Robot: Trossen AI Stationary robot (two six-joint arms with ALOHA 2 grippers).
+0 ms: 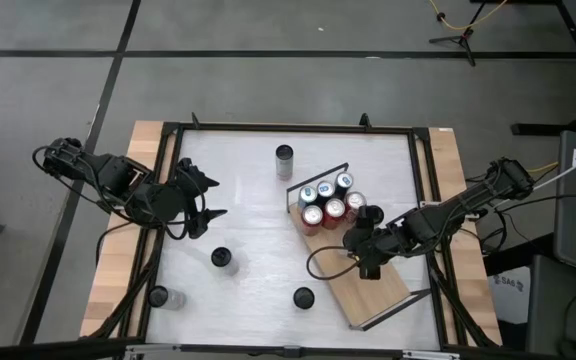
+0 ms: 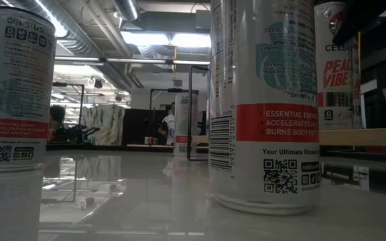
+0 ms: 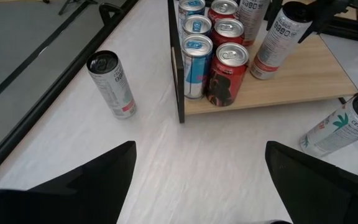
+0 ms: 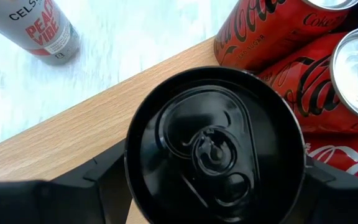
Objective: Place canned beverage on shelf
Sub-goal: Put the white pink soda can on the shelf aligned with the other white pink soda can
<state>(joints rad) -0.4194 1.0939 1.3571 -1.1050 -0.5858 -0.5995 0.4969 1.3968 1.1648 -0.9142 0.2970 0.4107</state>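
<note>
1. The right gripper (image 1: 369, 262) is over the shelf (image 1: 383, 290), its fingers clamped on the sides of a black-topped slim can (image 4: 215, 146) that stands upright on the light wood just beside the red cans.
2. In the right wrist view, the red cans (image 4: 291, 37) carry the Coca-Cola script, and one reads "Coke".
3. A white can standing past the board's edge reads "PEACH VIBE" (image 4: 33, 23) under the letters "CELS".
4. In the low view, the near tall can (image 2: 263, 100) reads "ESSENTIAL ENERGY", "ACCELERATES", "BURNS BODY FAT" on a red band, with a barcode and QR codes below; a second Celsius can (image 2: 15, 87) stands at the left.
5. The left gripper (image 1: 196, 200) hovers over the table's left side with its fingers spread wide and nothing between them.
6. Blue and red cans (image 3: 210, 59) crowd the shelf's end against the black wire rail (image 3: 178, 74).
7. The rest of the board toward the other rail lies bare.
8. Single cans stand well apart on the white tabletop (image 1: 258, 270), one silver can (image 3: 112, 84) near the table's edge.
</note>
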